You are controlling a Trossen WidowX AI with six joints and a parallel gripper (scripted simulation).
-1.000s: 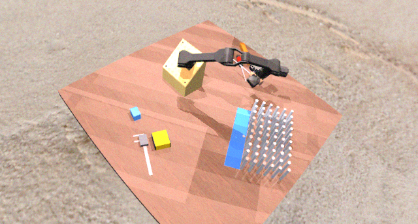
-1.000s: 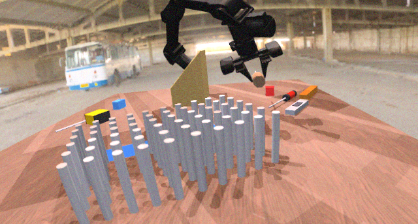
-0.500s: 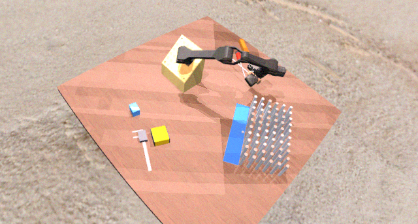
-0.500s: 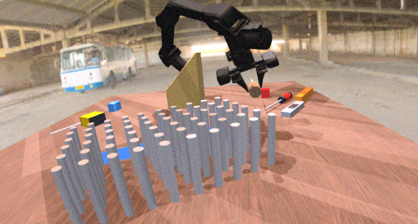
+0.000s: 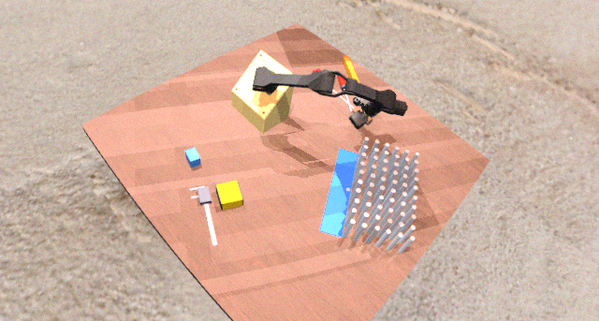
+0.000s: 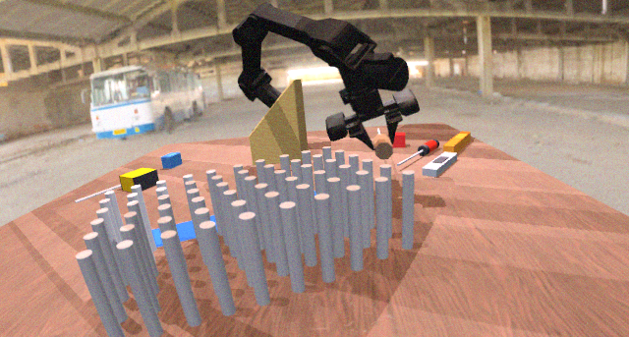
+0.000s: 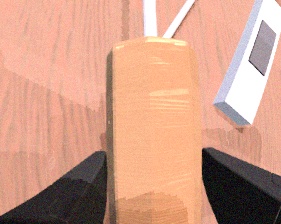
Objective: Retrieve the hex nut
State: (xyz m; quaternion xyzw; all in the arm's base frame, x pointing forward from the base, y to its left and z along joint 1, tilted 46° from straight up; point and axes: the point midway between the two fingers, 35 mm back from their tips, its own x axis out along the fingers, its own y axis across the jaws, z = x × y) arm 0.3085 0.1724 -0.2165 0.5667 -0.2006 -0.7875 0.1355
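My gripper point(image 5: 362, 114) point(image 6: 383, 141) point(image 7: 154, 160) is shut on the tan wooden handle point(image 7: 153, 100) of a tool with a thin white shaft point(image 7: 150, 17). It is beyond the spacers in the exterior view, low over the table; whether the tool touches the table I cannot tell. The grey spacers point(image 5: 382, 194) point(image 6: 294, 249) stand in rows beside the blue taped strip point(image 5: 333, 195) point(image 6: 184, 231). A small pale spot point(image 5: 347, 189) shows on the strip; I cannot tell whether it is the nut. No nut is clearly visible among the spacers.
Near the gripper lie a red-handled screwdriver point(image 6: 430, 146), a white-grey bar point(image 6: 438, 165) point(image 7: 248, 65), an orange block point(image 5: 350, 68) point(image 6: 457, 141) and a red block point(image 6: 400, 140). A yellow block point(image 5: 229, 195), blue block point(image 5: 193, 157) and pronged tool point(image 5: 204, 196) lie opposite. The arm rises from a yellowish wedge point(image 5: 276, 108) point(image 6: 280, 133).
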